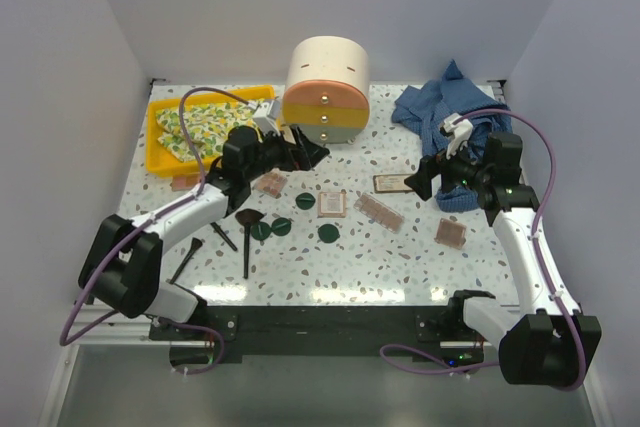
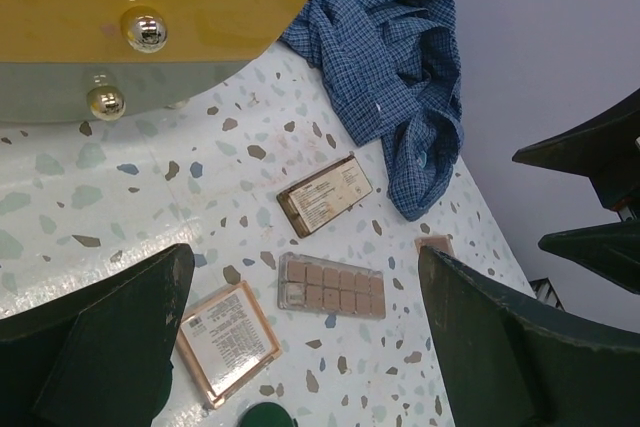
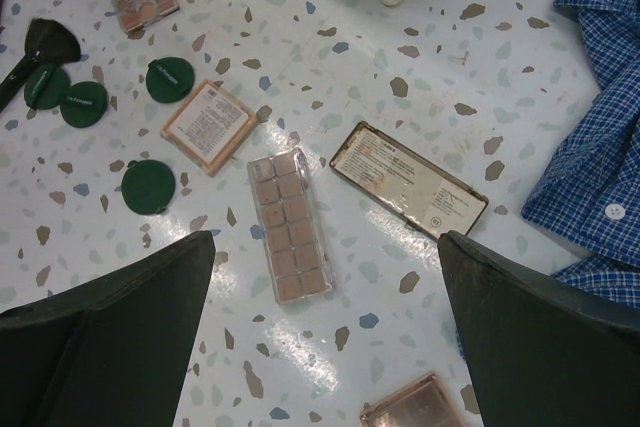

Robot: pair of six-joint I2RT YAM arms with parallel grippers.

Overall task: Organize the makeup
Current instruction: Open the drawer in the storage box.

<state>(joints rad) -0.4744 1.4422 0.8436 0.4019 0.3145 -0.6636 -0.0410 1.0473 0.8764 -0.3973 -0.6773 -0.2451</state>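
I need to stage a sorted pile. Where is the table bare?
Bare: the near strip of table below the green discs, and the gap between the drawer unit and the blue shirt. Crowded: the middle band of brushes, discs and palettes.

Round drawer unit (image 1: 326, 92) at 12 o'clock, blue cloth (image 1: 438, 107) at 2, yellow tray (image 1: 153, 137) holding leaf cloth (image 1: 200, 127) at 10, terrazzo table (image 1: 400, 262)
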